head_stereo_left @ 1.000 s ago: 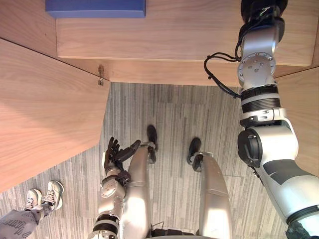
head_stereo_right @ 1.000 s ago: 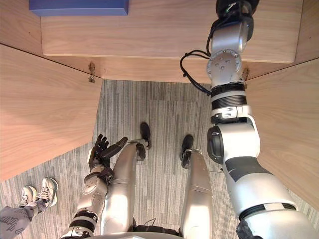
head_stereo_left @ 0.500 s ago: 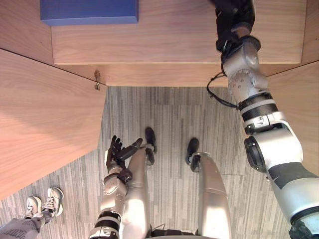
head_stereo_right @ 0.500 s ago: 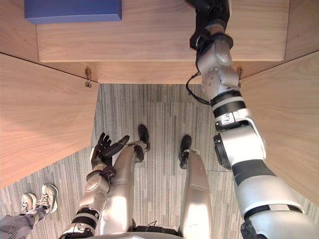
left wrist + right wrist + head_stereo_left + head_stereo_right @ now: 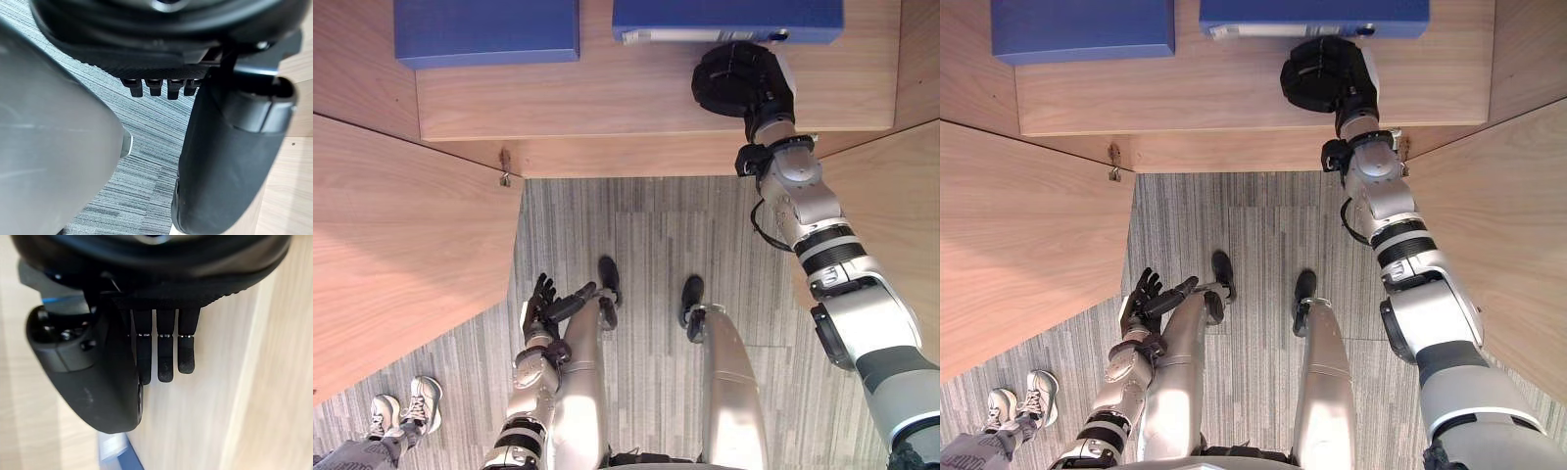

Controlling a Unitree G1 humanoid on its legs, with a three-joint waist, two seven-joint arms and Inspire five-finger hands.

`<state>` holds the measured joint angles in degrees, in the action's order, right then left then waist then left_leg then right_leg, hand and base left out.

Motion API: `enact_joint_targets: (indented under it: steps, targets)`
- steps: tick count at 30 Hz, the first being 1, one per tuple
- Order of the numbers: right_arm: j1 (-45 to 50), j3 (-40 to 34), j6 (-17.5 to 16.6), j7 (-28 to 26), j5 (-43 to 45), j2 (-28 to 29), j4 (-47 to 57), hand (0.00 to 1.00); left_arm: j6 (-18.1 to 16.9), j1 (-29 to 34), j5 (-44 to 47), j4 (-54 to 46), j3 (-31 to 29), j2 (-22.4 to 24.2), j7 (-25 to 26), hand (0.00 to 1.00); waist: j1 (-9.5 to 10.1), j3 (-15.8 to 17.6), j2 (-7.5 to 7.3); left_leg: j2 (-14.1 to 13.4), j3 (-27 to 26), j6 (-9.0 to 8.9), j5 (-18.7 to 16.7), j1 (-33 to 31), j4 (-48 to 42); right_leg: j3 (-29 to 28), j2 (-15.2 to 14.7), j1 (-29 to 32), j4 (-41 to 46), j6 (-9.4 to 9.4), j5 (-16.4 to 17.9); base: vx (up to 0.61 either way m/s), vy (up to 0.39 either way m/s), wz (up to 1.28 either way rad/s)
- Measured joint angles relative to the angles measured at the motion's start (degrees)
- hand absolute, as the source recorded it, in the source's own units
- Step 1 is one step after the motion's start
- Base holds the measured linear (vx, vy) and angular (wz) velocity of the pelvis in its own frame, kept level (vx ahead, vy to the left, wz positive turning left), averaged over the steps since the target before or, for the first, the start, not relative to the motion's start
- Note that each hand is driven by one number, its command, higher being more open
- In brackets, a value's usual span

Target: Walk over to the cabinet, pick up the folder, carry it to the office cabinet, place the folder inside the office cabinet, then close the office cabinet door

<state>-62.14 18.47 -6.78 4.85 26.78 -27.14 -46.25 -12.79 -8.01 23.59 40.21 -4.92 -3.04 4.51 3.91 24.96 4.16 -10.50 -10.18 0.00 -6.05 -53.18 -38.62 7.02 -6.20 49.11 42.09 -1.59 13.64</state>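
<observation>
Blue folder (image 5: 727, 16), far part cut off; bent-fingered right hand (image 5: 739, 78) just beside it.

My robot's right hand (image 5: 739, 78), matte black and rounded across its back, as seen by the head camera. Just behind the right hand sits a black cuff (image 5: 766, 155), then the right arm (image 5: 793, 191) in smooth silver-grey shells. Farther from that hand, two black ribbed bands (image 5: 827, 253) ring the forearm, followed by a black oval cap (image 5: 830, 338) and a dark grey panel (image 5: 899, 370). On my wrist feed the fingers (image 5: 165, 357) are black bars, each crossed by a thin pale line. The left hand (image 5: 540, 305) is equally dark, on a slimmer silver left arm (image 5: 530, 377).
</observation>
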Motion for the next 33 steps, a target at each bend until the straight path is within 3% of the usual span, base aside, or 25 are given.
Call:
enact_joint_targets:
  steps: [7, 13, 22, 25, 26, 27, 30, 33]
  targets:
    - [-1.3, 0.2, 0.7, 2.8, -3.7, 2.5, -2.2, 0.00, 0.1, 0.0, 0.0, 1.5, 0.0, 0.0, 0.2, 1.00, -0.08, -1.0, 0.01, 0.0, -0.6, 0.33, 0.4, 0.1, 1.4, -0.3, 0.1, 0.0, -1.5, -0.13, -1.0, 0.00, -0.012, -0.03]
    - [-9.3, 2.3, 2.9, 7.2, -6.9, 5.0, -9.6, 0.00, 0.0, -0.4, 0.0, 2.0, 0.0, 0.0, 0.5, 1.00, 0.10, -1.1, 0.04, 0.3, -0.9, 0.34, 1.5, 0.2, 3.2, -0.3, 0.1, 0.4, -2.6, -0.07, -1.8, 0.00, -0.016, 0.00]
    - [-13.3, 3.2, 3.9, 10.4, -8.9, 3.0, -11.3, 0.00, 0.0, -0.6, 0.1, 0.2, 0.0, 0.7, 1.8, 1.00, -0.07, -1.1, 0.07, 2.3, 0.2, 0.31, 4.3, -1.6, 6.3, 1.1, -1.5, 2.8, -1.9, 0.20, -1.9, -0.01, -0.022, 0.14]
    - [-12.3, -0.1, 4.4, 10.6, -8.4, 2.7, -9.3, 0.00, 0.0, -0.6, 0.1, -0.6, -0.3, 1.1, 1.9, 1.00, 0.04, -1.1, 0.10, 2.3, 0.3, 0.42, 4.7, -2.2, 6.0, 1.3, -1.6, 3.4, -1.3, 0.36, -2.0, -0.03, -0.020, 0.06]
    - [-11.2, -1.6, 4.5, 10.9, -8.0, 2.5, -7.8, 0.00, 0.1, -0.6, 0.1, -0.7, -0.3, 1.2, 1.9, 1.00, 0.13, -1.1, 0.10, 2.3, 0.3, 0.42, 4.6, -2.2, 5.8, 1.3, -1.6, 3.3, -1.2, 0.36, -2.0, 0.00, -0.004, 0.04]
    - [-5.7, -6.7, 4.5, 11.9, -6.2, 2.1, 0.0, 0.00, 0.2, -0.6, 0.1, -1.3, -0.9, 1.8, 1.9, 1.00, 0.12, -1.1, 0.10, 2.2, 0.4, 0.53, 4.6, -2.1, 5.1, 1.7, -1.6, 2.8, -1.2, 0.35, -2.0, 0.00, 0.000, 0.00]
    - [2.6, -10.9, 4.1, 13.2, -5.4, 1.9, 12.1, 0.00, 0.7, -0.5, 0.1, -1.5, -1.3, 2.3, 1.9, 1.00, -0.04, -1.1, 0.10, 1.9, 0.4, 0.75, 3.9, -1.0, 4.1, 1.7, -1.4, 1.2, -1.3, 0.31, -2.0, 0.02, 0.001, -0.05]
    - [17.2, -12.0, 1.3, 12.8, -5.5, 2.2, 28.0, 0.00, 1.7, 1.3, 0.0, -1.5, -1.3, 2.5, 1.6, 1.00, -0.79, -1.1, 0.05, 1.4, -0.1, 0.70, 2.0, 4.5, 4.0, 1.1, -0.9, -4.7, -2.9, -0.03, -1.7, 0.03, -0.007, -0.16]
